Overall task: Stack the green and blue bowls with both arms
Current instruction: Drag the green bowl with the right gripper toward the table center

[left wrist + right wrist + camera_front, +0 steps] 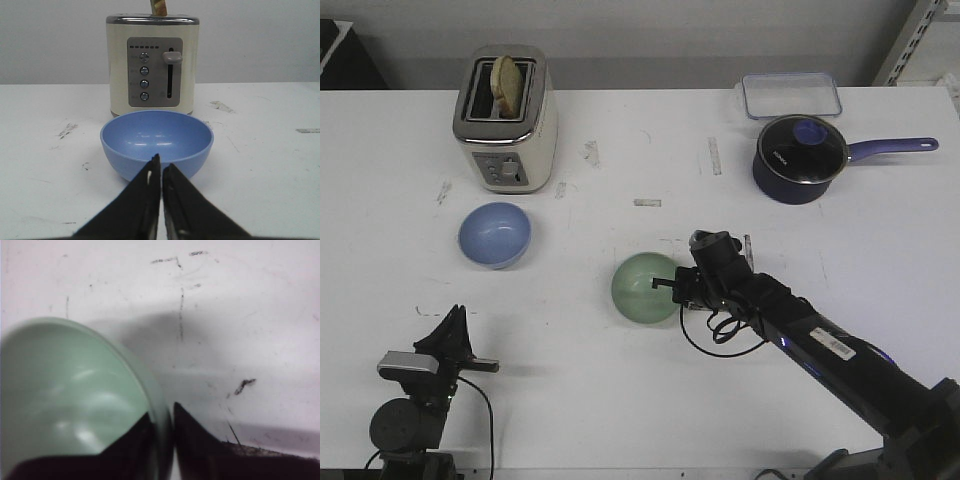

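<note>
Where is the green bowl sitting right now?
In the front view the green bowl sits near the table's centre, right of the blue bowl, its rim pinched by the right gripper.

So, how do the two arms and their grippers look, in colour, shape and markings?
Both arms are black and jointed. The right arm carries a white label and loose black cables looping near its wrist. The left arm has a grey camera block and a thin black cable. Each gripper, left gripper and right gripper, has two black pointed fingers.

Small white brand mark on the dark saucepan [798, 160] near the far right corner, too small to read.
</note>
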